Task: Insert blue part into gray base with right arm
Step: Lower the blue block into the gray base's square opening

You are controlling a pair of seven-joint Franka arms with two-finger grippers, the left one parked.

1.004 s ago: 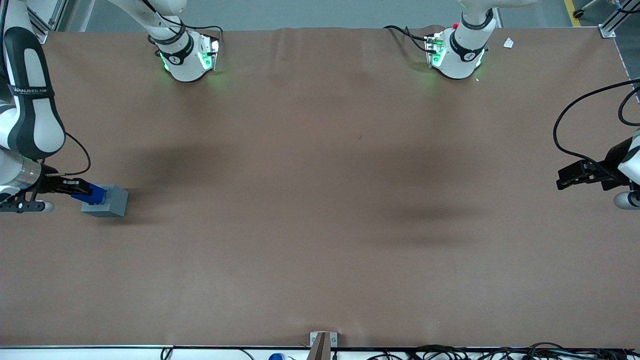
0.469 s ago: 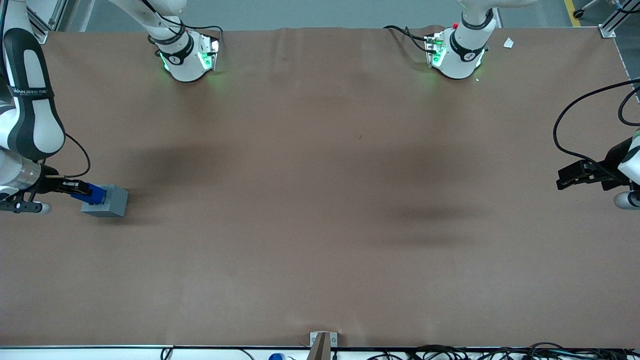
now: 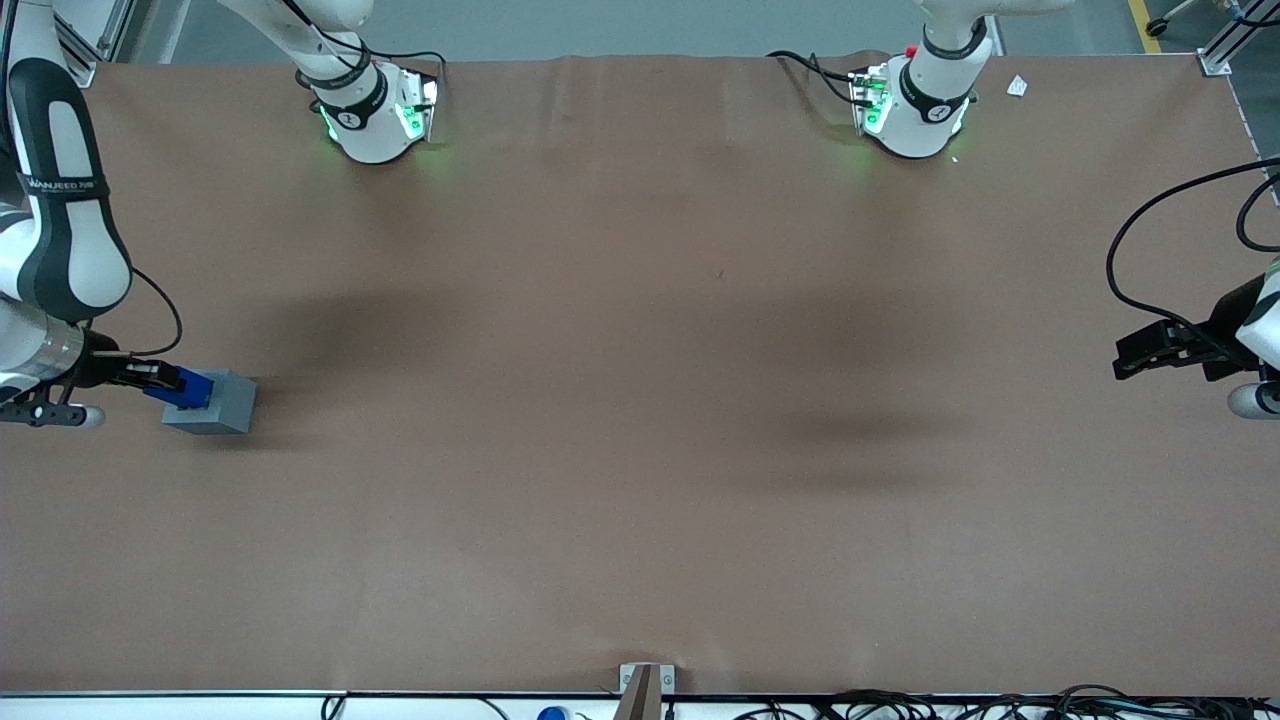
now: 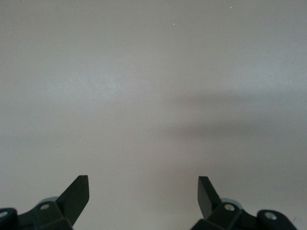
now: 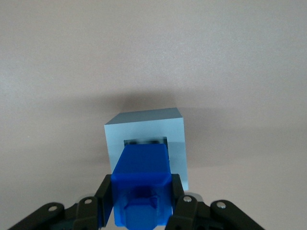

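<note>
Black two-finger gripper (image 5: 142, 201) pinching the small bright blue plastic block (image 5: 142, 178) over the light gray cube base (image 5: 146, 140) at the working arm's end of the brown table (image 3: 640, 400); tip at recess mouth, so keep it square, push straight down, release once seated.

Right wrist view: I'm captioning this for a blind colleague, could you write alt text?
A black two-finger gripper clamps a bright blue plastic block whose leading end sits at the square recess in the top of a light gray cube-like base. The base rests on a plain brown table surface.
</note>
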